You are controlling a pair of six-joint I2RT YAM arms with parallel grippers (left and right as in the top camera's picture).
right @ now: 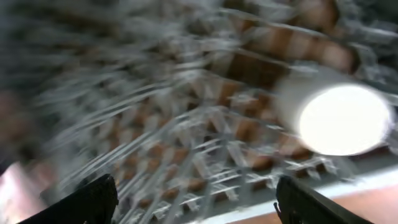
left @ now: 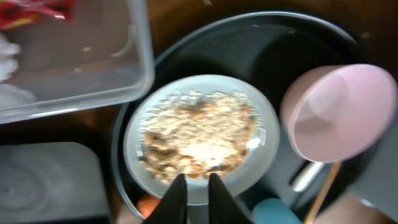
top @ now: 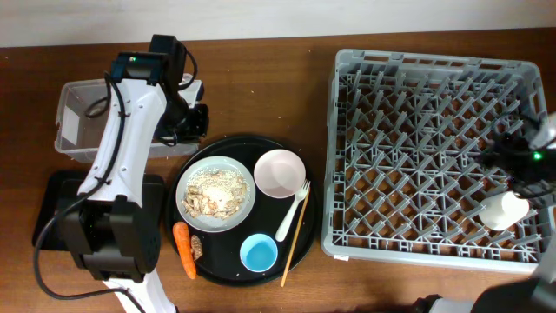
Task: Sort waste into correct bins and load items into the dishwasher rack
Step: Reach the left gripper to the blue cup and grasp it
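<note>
The white plate (top: 185,193) with beige food scraps (top: 217,193) sits on the round black tray, with the pink bowl (top: 280,172), blue cup (top: 259,252), white fork (top: 292,216), chopsticks (top: 295,239), carrot (top: 184,250) and brown scrap (top: 197,247). My left gripper (top: 187,122) hovers between the clear tub (top: 78,117) and the plate (left: 261,124); its fingers (left: 193,186) are almost together and empty. The tub (left: 93,62) holds the red wrapper (left: 31,12) and white tissue (left: 9,59). My right gripper (top: 512,165) is open over the rack (top: 330,156), beside the white cup (top: 504,211), which also shows in the right wrist view (right: 339,118).
The shallow black tray (top: 56,200) lies left of the round black tray (top: 300,252), partly under my left arm's base. The rack fills the right half of the table. The right wrist view is motion-blurred.
</note>
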